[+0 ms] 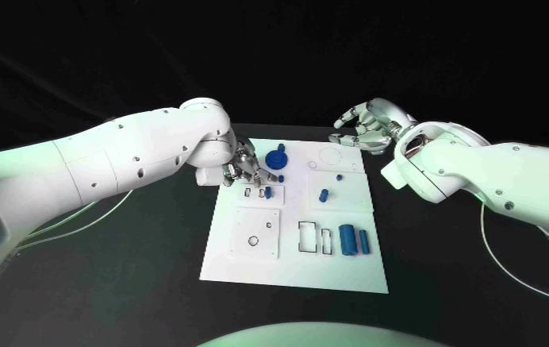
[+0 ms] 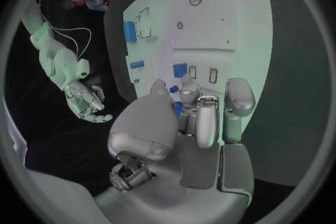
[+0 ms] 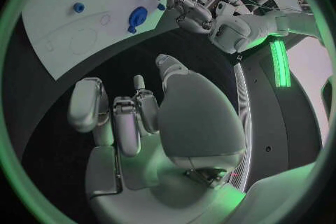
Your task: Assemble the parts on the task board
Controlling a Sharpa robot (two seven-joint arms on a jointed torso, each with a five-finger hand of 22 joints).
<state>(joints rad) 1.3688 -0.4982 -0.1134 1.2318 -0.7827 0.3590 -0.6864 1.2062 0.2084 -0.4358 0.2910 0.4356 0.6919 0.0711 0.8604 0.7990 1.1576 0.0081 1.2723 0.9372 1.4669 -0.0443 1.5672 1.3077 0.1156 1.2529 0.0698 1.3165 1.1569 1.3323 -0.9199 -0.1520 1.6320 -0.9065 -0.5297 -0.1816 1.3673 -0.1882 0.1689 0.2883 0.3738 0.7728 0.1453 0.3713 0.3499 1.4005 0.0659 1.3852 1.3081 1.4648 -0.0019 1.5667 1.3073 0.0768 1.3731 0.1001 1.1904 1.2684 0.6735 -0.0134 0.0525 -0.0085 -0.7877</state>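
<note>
the fingers [image 2: 207, 123] of the left silver hand [image 1: 243, 173] curl down over the far-left part of the white rectangular task board [image 1: 263, 271], and in the left wrist view we see a small blue part [image 2: 178, 108] between them, though we cannot tell whether it is actually gripped. we find the right silver hand [image 1: 368, 127] off the board, above the black table [image 1: 137, 283] just beyond the board's far right corner, its fingers apart and grasping nothing. on the board we note a blue gear-shaped piece [image 1: 276, 158] just beside the left hand, a small blue peg [image 1: 323, 196] near the middle, and two blue cylinders [image 1: 356, 241] lying side by side toward the near right, next to a rectangular slot outline [image 1: 309, 237]. a square white plate with a small ring [image 1: 254, 234] sits on the near left of the board.
</note>
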